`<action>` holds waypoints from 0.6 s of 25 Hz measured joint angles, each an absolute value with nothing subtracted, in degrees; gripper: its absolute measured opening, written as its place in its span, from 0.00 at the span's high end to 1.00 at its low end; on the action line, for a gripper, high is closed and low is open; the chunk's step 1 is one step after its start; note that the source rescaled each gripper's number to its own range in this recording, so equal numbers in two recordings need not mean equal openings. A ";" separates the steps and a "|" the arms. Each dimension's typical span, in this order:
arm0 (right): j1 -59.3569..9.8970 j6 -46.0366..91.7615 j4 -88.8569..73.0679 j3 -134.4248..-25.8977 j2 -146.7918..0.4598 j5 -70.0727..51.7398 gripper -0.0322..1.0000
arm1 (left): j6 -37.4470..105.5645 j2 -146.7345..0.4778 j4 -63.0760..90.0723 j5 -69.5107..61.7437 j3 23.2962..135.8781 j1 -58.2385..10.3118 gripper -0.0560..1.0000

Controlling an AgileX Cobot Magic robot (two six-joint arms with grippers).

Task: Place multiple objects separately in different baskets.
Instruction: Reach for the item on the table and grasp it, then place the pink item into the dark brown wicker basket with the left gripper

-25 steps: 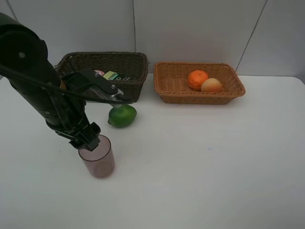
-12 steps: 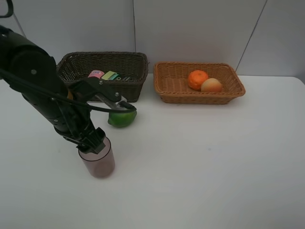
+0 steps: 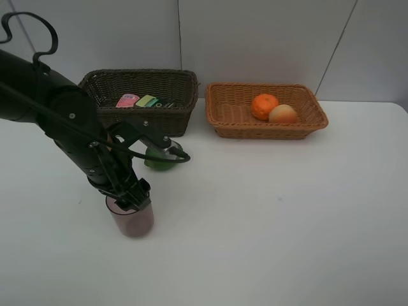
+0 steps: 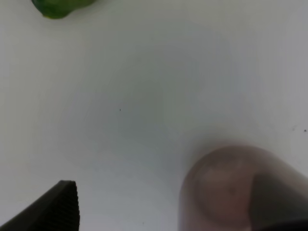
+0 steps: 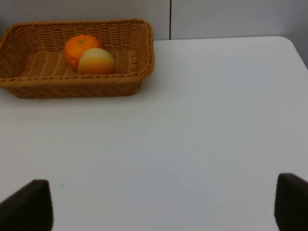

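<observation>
Near dark basket (image 3: 143,118): cup (image 3: 134,223), lime (image 3: 155,164) unsorted on table (image 3: 287,223); two fruits (image 3: 264,106) in tan basket (image 3: 268,134); left gripper (image 4: 168,187), right gripper (image 5: 163,207) both spread.

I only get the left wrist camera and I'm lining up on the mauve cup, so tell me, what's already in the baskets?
Observer: The tan basket holds the mandarin and a red-orange fruit.
Operator: And the dark one?
Observer: The dark basket holds a pink tube with a green-labelled item beside it.
Operator: Where is the right gripper?
Observer: Its own camera shows the right gripper open above the table, facing the tan basket.
</observation>
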State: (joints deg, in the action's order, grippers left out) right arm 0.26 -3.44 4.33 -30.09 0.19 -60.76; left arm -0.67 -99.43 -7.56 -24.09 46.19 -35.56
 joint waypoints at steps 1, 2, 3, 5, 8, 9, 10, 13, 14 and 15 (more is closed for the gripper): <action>0.26 -3.44 4.33 -30.09 0.19 -60.76 0.00 | -0.67 -99.80 -7.56 -24.02 46.19 -35.56 0.10; 0.26 -3.44 4.33 -30.09 0.19 -60.76 0.00 | -0.67 -100.00 -7.56 -23.77 46.19 -35.56 0.15; 0.26 -3.44 4.33 -30.09 0.19 -60.76 0.00 | -0.67 -100.32 -7.56 -23.72 46.19 -35.56 0.30; 0.26 -3.44 4.33 -30.09 0.19 -60.76 0.00 | -0.67 -100.48 -7.56 -23.73 46.19 -35.56 0.56; 0.26 -3.44 4.33 -30.09 0.19 -60.76 0.00 | -0.67 -100.50 -7.43 -23.73 46.19 -35.56 0.91; 0.26 -3.44 4.33 -30.09 0.19 -60.76 0.00 | -0.67 -100.36 -6.97 -23.64 46.19 -35.56 0.95; 0.26 -3.44 4.33 -30.09 0.19 -60.76 0.00 | -0.67 -100.36 -7.21 -23.51 46.19 -35.56 0.95; 0.26 -3.44 4.33 -30.09 0.19 -60.76 0.00 | -0.67 -100.36 -7.09 -23.39 46.19 -35.56 0.95; 0.26 -3.44 4.33 -30.09 0.19 -60.76 0.00 | -0.67 -100.36 -7.08 -23.39 46.19 -35.56 0.95; 0.26 -3.44 4.33 -30.09 0.19 -60.76 0.00 | -0.67 -100.36 -7.08 -23.39 46.19 -35.56 0.95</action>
